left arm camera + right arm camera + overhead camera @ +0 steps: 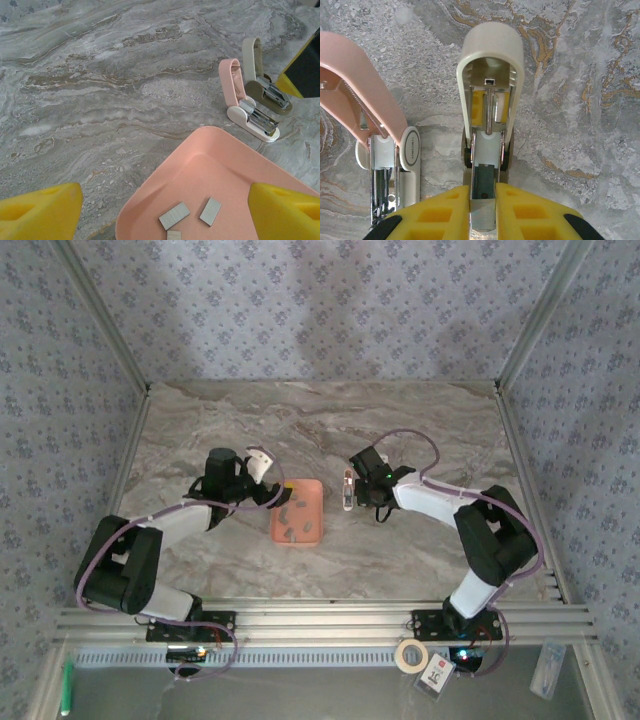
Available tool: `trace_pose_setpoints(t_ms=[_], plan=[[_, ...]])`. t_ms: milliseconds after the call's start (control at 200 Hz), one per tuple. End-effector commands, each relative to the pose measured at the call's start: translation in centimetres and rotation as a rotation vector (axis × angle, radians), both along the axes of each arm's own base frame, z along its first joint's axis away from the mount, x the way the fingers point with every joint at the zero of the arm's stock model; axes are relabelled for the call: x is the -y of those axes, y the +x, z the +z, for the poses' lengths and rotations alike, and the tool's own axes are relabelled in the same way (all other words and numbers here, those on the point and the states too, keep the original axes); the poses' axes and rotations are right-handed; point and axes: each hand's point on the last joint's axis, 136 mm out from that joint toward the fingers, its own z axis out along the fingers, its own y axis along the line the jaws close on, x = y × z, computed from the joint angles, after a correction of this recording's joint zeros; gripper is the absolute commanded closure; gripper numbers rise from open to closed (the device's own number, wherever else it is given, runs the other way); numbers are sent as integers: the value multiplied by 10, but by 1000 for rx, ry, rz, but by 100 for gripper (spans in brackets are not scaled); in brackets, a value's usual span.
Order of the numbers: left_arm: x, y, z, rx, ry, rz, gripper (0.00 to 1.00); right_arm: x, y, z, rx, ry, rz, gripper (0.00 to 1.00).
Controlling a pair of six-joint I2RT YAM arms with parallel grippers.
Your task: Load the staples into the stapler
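Two staplers lie open side by side on the marble: a pink one (pixel 380 115) and a beige one (pixel 490 75), both also seen in the left wrist view, pink stapler (pixel 235 95) and beige stapler (pixel 257 65). My right gripper (pixel 482 212) is shut on a short silver strip of staples (pixel 482 216), held over the beige stapler's open channel. A salmon tray (pixel 165 175) holds loose staples (pixel 174 216). My left gripper (pixel 162 215) hovers open above the tray's far left corner, nothing between its yellow fingers (pixel 40 212).
In the top view the tray (pixel 312 488) sits mid-table between the arms, with the staplers (pixel 347 490) just to its right. Patterned walls with metal posts ring the marble top. A tape roll (pixel 408 655) lies below the front rail.
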Motion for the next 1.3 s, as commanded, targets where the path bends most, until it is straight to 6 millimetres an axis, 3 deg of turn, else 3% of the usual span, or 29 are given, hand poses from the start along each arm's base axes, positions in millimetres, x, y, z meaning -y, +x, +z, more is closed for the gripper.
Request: trace_pose_setpoints(t_ms=[0, 675, 870, 1045, 1294], plan=[[8, 6, 14, 46, -10, -28, 14, 1, 5, 2, 10, -29, 5, 82], [8, 5, 15, 47, -11, -29, 14, 5, 0, -11, -9, -42, -4, 83], [8, 4, 14, 47, -11, -31, 14, 6, -2, -10, -15, -50, -6, 75], [8, 2, 19, 53, -17, -27, 14, 2, 3, 8, 22, -55, 8, 67], [-1, -9, 41, 24, -60, 45, 14, -17, -4, 63, 119, -33, 69, 66]])
